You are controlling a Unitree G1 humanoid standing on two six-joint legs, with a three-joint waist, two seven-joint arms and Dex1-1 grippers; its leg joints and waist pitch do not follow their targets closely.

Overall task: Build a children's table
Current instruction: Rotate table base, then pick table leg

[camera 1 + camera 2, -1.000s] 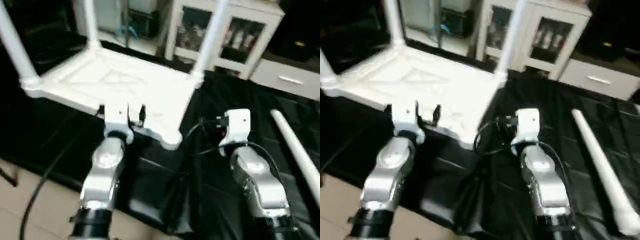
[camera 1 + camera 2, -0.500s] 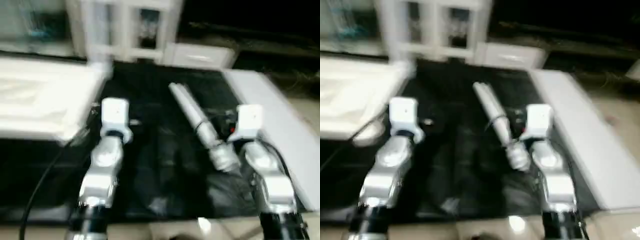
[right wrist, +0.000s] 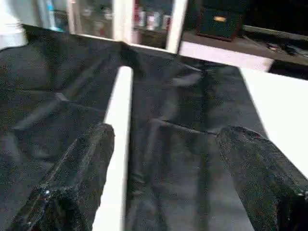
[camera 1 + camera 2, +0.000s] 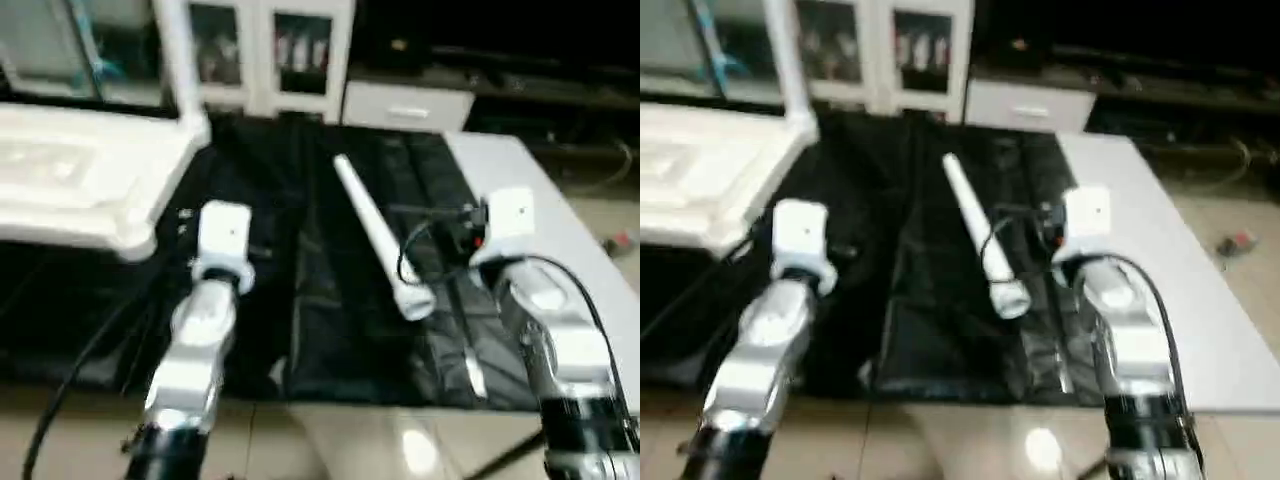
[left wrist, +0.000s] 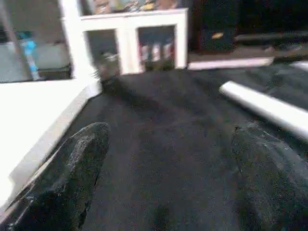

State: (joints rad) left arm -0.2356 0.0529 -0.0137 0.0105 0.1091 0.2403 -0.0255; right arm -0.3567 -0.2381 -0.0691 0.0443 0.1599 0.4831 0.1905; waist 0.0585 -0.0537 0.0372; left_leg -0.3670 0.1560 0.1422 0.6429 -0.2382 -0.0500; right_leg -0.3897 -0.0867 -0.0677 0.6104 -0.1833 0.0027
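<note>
Smooth white tube leg [image 4: 375, 232] on crinkled black sheet [image 4: 330, 330]; ribbed tabletop [image 4: 75, 180] cut off; left gripper [image 5: 168, 192] and right gripper [image 3: 163, 187] spread wide, empty

We see a dim room lit from overhead: a round glare spot sits on the glossy floor [image 4: 415, 452] near the bottom edge of the head views. The black cloth [image 4: 330, 300] swallows most detail, though its creases catch thin streaks of shine. The white tabletop [image 4: 80, 185] is washed out, its ribs barely readable, and the loose leg [image 4: 375, 235] blooms brightly against the dark. The silver forearms carry soft highlights. Both head views are slightly smeared, with soft edges everywhere. In the wrist views the black fingers [image 5: 72, 173] are close and out of focus, and the cabinet [image 5: 144, 41] behind looks hazy.
</note>
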